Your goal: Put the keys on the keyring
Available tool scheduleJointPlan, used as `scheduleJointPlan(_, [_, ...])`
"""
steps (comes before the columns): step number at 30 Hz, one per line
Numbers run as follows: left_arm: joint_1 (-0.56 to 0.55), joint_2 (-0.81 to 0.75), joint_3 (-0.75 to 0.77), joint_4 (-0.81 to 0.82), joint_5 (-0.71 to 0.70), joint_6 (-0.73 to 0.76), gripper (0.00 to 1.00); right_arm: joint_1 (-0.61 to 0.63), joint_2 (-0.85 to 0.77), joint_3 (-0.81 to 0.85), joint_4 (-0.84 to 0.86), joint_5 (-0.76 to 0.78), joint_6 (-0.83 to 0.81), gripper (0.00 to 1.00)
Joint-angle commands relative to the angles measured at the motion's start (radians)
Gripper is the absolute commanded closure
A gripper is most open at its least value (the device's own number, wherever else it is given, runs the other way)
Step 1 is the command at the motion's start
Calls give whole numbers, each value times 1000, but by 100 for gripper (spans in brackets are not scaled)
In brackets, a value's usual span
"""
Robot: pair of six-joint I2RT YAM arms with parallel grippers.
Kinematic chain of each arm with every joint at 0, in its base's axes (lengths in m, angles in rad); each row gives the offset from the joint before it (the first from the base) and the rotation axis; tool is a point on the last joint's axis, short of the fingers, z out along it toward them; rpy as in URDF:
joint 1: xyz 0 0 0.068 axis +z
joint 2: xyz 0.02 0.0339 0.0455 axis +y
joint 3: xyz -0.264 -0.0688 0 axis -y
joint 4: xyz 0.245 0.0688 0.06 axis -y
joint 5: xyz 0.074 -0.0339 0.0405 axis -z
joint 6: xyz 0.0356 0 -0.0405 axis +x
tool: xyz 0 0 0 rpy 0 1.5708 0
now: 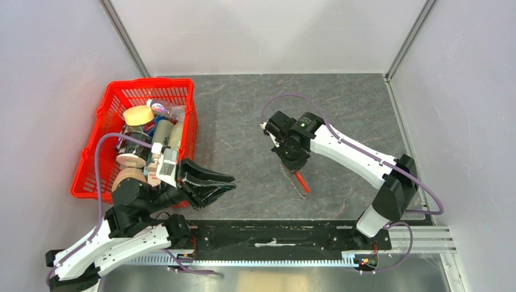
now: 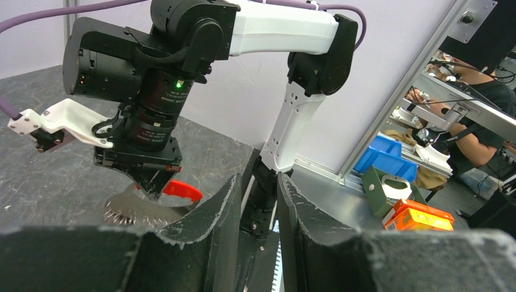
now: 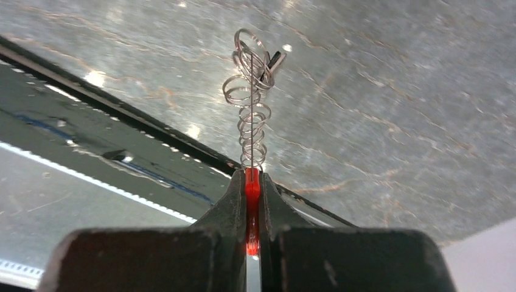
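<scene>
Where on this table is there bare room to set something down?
The far stretch of table, between the red basket and the right wall, is bare. So is the patch between the open left claw and the keyring pinched in the right claw. The basket itself is crammed.

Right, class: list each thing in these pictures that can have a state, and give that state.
left hand: open, empty.
right hand: shut on the keyring's red strip.
keyring: held edge-on, its rings sticking out beyond the hand.
red basket: upright, filled with containers.
</scene>
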Motion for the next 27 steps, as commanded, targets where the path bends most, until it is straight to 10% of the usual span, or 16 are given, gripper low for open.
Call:
scheduleJointPlan(1, [-1,-9,3,23,0,-17,66,-4,23,39,107,-165,22,100])
scheduleJointPlan(11, [-1,-19,14,-7,-11,-6,65,-5,172,25,444,-622,183,100])
scheduleJointPlan(27, [0,-21,-14,0,-17,-10,65,-144,288,-281,432,-271,155,100])
